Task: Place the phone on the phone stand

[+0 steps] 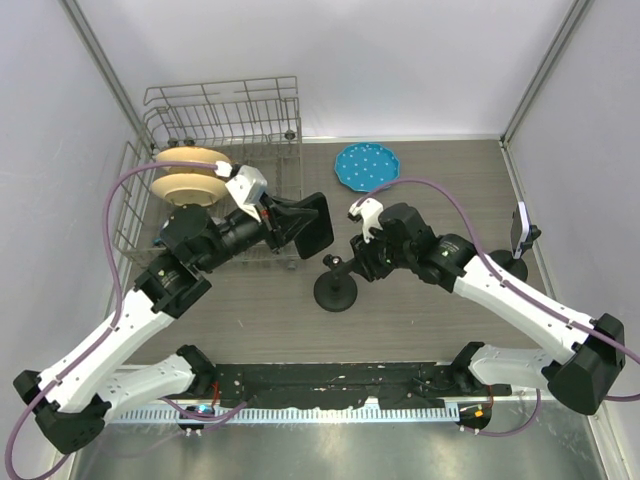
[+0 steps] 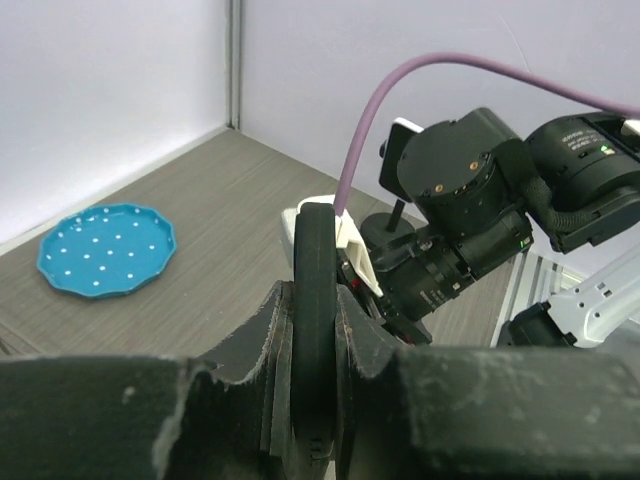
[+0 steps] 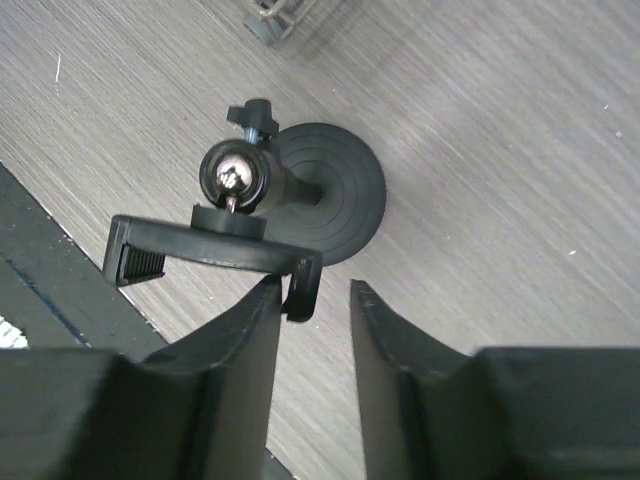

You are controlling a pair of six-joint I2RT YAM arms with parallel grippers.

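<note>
Surface (image 1: 250,320): Grey wood-grain, with both arms bolted along its near edge.
Phone stand (image 3: 330,195): It stands on its round black base between the two arms, a little nearer than either claw. Its clamp cradle (image 3: 205,250) sits on a ball joint and holds nothing.
Right claw (image 3: 312,315): It reaches in at a slant from the right to the stand's cradle with its fingers slightly spread. The cradle's hooked end lies against the inner face of one finger and is not pinched between both. The position suggests it is there to steady or aim the cradle.
Left claw (image 1: 283,222): Pressed together on the phone (image 2: 312,240), pinching the black slab across its flat faces. That grip leaves the edges free to slip into the cradle.
Phone's whereabouts: Held in the air just beyond the stand and to its left, close to the right claw and not yet seated.
Next move, as judged: The phone must line up with the cradle, and a tilted clamp could reject it.
Dish rack (image 1: 265,110): It stands at the far left behind the left arm, with cream dishes (image 1: 190,175) in it.
Blue plate (image 1: 365,165): It lies flat near the far wall, clear of the work.
</note>
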